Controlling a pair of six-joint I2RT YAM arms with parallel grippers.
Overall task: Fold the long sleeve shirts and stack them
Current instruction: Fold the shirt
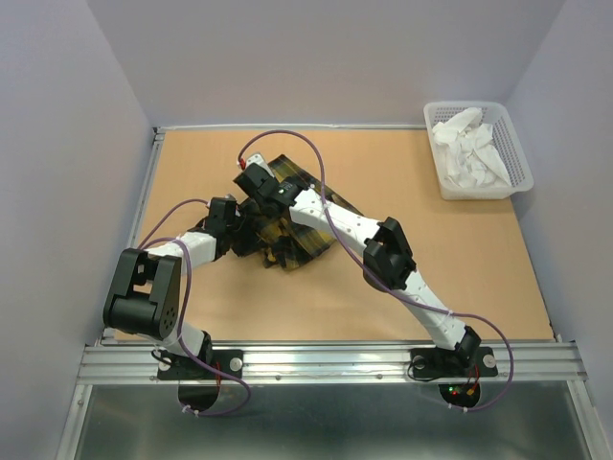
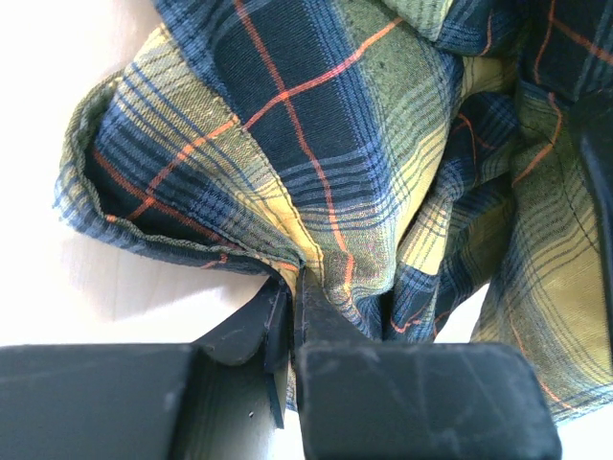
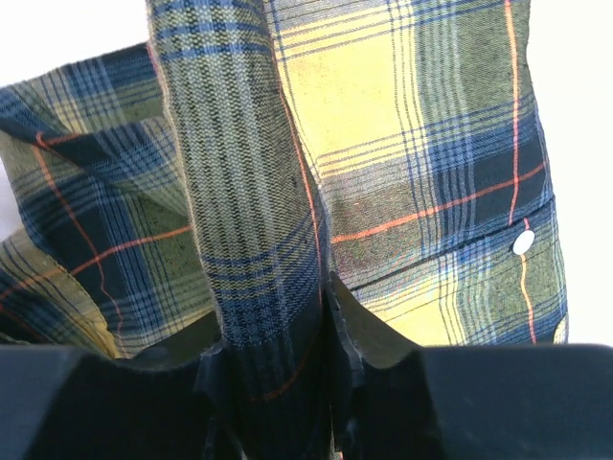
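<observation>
Lying bunched mid table (image 1: pixel 431 268): plaid shirt (image 1: pixel 292 240) | L claw (image 2: pixel 292 287) nipped near-shut on a hem fold | R claw (image 3: pixel 273 321) narrow, gripping a plaid band | prob. two holds to pull cloth flat for folding | white button (image 3: pixel 523 242) shows; no label/text legible | basket (image 1: pixel 479 195) far-R corner, well apart

no readable text, no labels or brands, no numbers or signs
</observation>
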